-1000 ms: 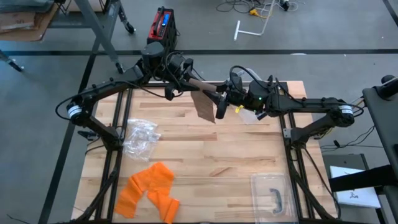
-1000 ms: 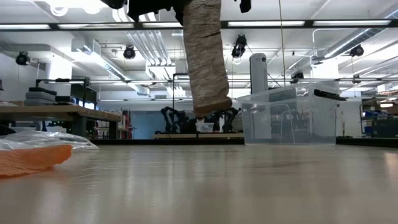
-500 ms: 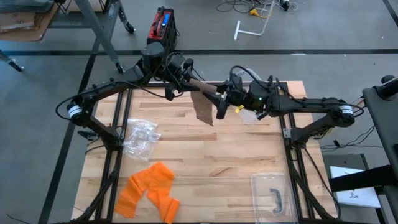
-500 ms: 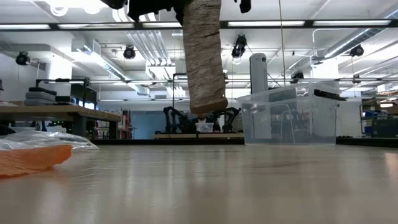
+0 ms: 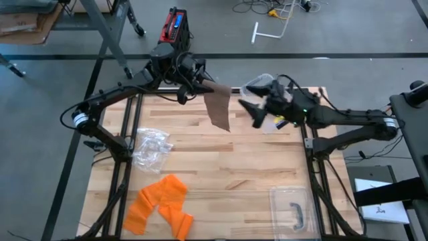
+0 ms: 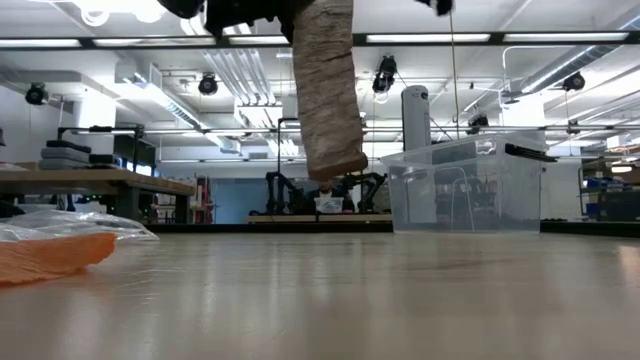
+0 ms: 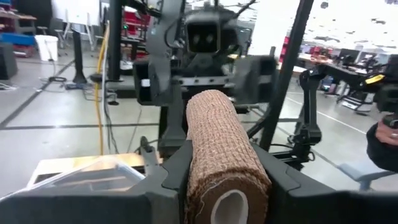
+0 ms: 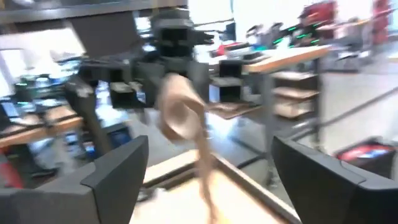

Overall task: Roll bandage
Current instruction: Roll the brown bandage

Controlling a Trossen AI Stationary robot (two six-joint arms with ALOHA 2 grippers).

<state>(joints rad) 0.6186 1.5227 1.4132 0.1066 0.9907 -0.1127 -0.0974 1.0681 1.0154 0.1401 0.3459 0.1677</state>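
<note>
A tan, woven bandage (image 5: 217,107) sits partly rolled above the table's far edge, its roll horizontal, with 1 loose tail hanging straight down.

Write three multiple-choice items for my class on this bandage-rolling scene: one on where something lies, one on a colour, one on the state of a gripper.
1. Where does the clear lidded box sit on the table, seen from above?
A. near corner on the right arm's side
B. far corner on the left arm's side
C. centre

2. What colour is the cloth lying near the table's front edge?
A. blue
B. orange
C. white

3. How is the right gripper?
A. shut on the bandage
B. open, apart from the bandage
C. out of view

Key: 1 A, the high view shows it there. 2 B, plainly orange. 3 B, its fingers stand wide; only the left gripper clamps the bandage roll.
</note>
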